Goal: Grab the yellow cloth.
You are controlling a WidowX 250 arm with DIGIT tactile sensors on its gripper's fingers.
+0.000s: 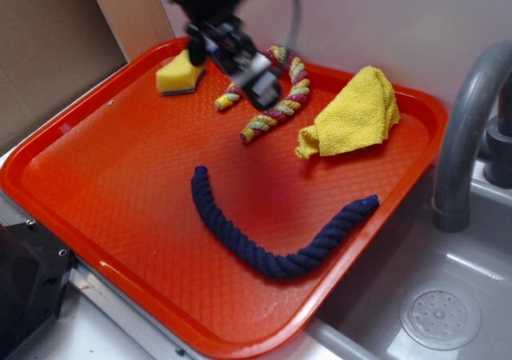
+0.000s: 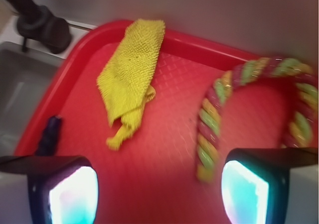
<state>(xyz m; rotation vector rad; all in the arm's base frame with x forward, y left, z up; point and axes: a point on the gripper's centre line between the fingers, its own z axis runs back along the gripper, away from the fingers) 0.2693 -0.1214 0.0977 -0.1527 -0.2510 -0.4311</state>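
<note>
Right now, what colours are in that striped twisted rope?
The striped rope is twisted yellow, red and pale green; the exterior view shows it sharpest.

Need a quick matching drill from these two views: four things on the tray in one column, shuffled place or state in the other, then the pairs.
Things
1. yellow cloth
2. sponge
3. navy rope
4. striped rope

Places or states
A. bent in a wide U across the middle of the red tray
B. back left corner of the tray, behind the arm
C. crumpled at the back right of the tray, by the faucet
D. looped directly under the gripper, jaws apart and empty

Pairs: 1-C, 2-B, 3-A, 4-D
</note>
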